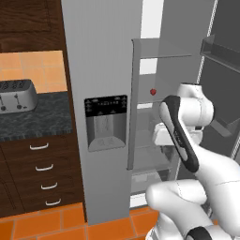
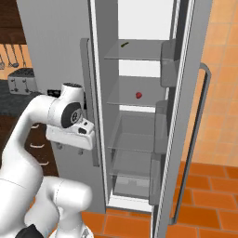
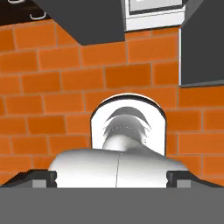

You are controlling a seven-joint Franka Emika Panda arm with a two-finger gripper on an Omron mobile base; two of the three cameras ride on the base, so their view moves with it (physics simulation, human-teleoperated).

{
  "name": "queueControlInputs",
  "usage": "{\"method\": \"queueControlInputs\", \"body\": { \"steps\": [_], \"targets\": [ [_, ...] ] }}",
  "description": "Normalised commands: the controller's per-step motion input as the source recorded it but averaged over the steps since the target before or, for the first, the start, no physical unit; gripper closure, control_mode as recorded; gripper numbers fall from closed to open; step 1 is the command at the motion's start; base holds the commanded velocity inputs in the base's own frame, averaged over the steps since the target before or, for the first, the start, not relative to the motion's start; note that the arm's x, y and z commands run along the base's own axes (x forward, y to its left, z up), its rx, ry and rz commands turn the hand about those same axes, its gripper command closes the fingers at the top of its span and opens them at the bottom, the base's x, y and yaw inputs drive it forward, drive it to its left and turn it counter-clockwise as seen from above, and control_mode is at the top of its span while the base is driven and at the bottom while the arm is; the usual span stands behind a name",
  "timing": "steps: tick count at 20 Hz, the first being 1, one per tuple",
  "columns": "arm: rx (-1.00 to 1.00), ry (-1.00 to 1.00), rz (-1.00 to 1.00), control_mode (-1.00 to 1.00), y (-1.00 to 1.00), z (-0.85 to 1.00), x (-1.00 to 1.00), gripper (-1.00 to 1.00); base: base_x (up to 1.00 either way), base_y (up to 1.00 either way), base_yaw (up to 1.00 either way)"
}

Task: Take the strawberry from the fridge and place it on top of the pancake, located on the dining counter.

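Arm folded before the open fridge [image 2: 56,42], hand pointing down.
The gripper [image 3: 112,177] faces the orange tile floor [image 3: 52,78], jaws spread wide and empty. The strawberry [image 2: 138,95] sits on a middle glass shelf [image 2: 125,100], far behind the hand. Left: a toaster [image 1: 17,95] on a dark counter [image 1: 42,119].

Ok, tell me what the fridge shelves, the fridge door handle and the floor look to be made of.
The shelves look like clear glass or plastic: the back wall shows through them, and the strawberry sits on one. The door handle looks like matte grey metal, matching the fridge; it could be painted plastic. The floor looks like orange tile or brick with paler joints.
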Motion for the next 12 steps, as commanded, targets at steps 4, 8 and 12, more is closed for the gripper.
{"method": "queueControlInputs", "body": {
  "steps": [4, 8, 12],
  "targets": [
    [-0.27, -0.11, 0.04, -1.00, 0.18, -0.01, -0.26, -1.00, 0.00, 0.00, 0.00],
    [0.00, -0.12, 0.00, -1.00, 0.00, -0.16, -0.07, -1.00, 0.00, 0.00, 0.00],
    [0.00, -0.03, 0.00, -1.00, 0.00, -0.06, 0.00, -1.00, 0.00, 0.00, 0.00]
  ]
}}
